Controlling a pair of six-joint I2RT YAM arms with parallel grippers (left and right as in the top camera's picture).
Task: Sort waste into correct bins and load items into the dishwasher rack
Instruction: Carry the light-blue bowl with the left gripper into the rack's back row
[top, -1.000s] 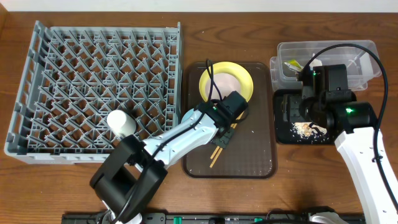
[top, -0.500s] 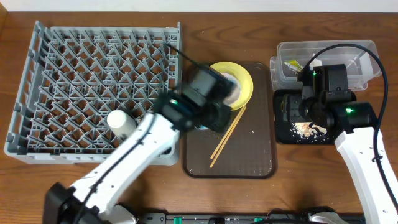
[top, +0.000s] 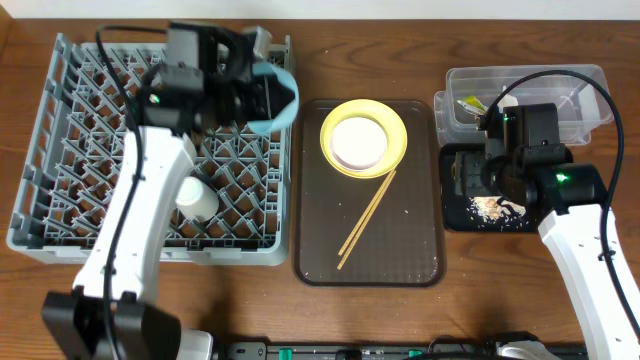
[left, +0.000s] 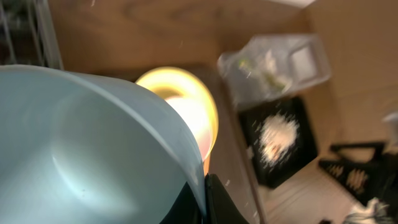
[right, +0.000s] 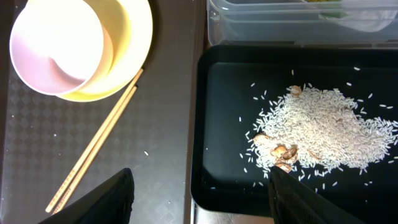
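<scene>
Left gripper (top: 258, 80) jaws pinch the rim of the light-blue bowl (top: 285, 92), tilted over the grey pegged dishwasher rack (top: 100, 200); 0.5 s ago that arm was over the brown serving tray (top: 400, 250). Left wrist: the bowl fills the frame, with the round yellow plate (left: 189, 99) beyond. Right wrist: right gripper (right: 199, 205) jaws are spread wide and empty over the rice crumbs (right: 323, 134) in the glossy black tray (right: 224, 162). The wooden chopsticks (right: 93, 149) lie beside the plate.

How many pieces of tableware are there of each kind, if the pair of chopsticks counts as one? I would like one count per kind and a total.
Bowls: 2 (light-blue bowl, white bowl)
Plates: 1 (yellow plate)
Cups: 1 (white cup)
Chopstick pairs: 1 (wooden chopsticks)
Total: 5
</scene>
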